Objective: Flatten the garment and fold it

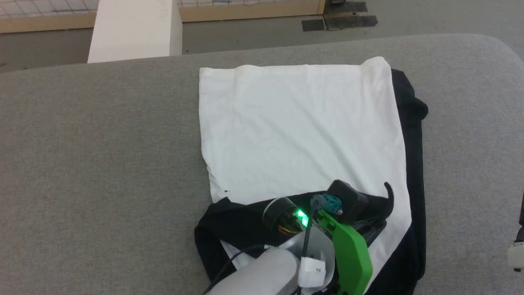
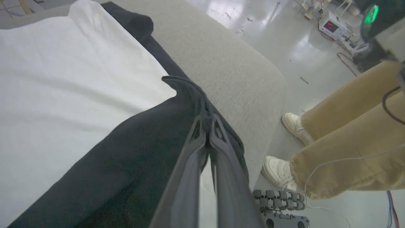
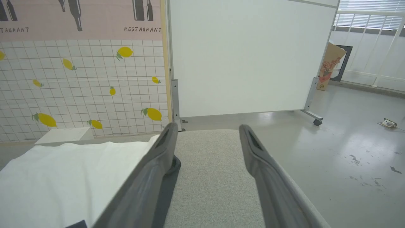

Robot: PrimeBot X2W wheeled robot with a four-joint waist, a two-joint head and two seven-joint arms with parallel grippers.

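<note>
- Grey cloth covers the one desk [image 1: 102, 143], which has rounded corners and carries the only task thing.
- One garment [image 1: 299, 131] lies on the desk's right half, its plain white side up and mostly flat with light creases.
- Black cloth shows in two places on it: a strip along the right edge [image 1: 414, 123], and a band across the near end [image 1: 229, 221].
- Two pincers are seen. The left pincer [image 2: 207, 125] has its fingers pressed together, pinching a raised fold of the black cloth near the desk's right edge.
- The right pincer [image 3: 207, 128] is spread wide with nothing between its fingers. It hangs over bare grey desk, just beside the garment's edge.
- The left arm, with its green part [image 1: 352, 254], covers some of the garment's near end in the head view.
- One person stands on the floor close by the desk's corner: two legs in tan trousers [image 2: 348, 126] and two white shoes [image 2: 292, 125].
- Beyond the desk stand one white block [image 1: 135, 28], one white panel on wheels [image 3: 246, 57] and a tiled wall printed with lemons [image 3: 82, 88].
</note>
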